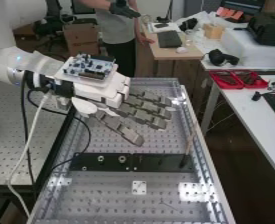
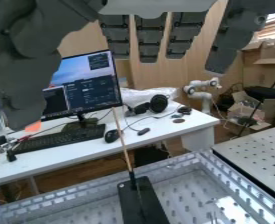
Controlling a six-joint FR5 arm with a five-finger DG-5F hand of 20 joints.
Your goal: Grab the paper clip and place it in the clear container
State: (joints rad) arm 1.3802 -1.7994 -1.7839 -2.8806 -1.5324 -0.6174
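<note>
Because pickup presumably requires clearance, the extended, spread fingers hang empty above the perforated surface, apart from the black plate.

thin thing on bench, too small for certainty

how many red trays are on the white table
2, side by side in the high view: the left tray, nearer the bench, and the right tray.

two red trays, one keyboard, one thin wooden stick (just the one).
</note>
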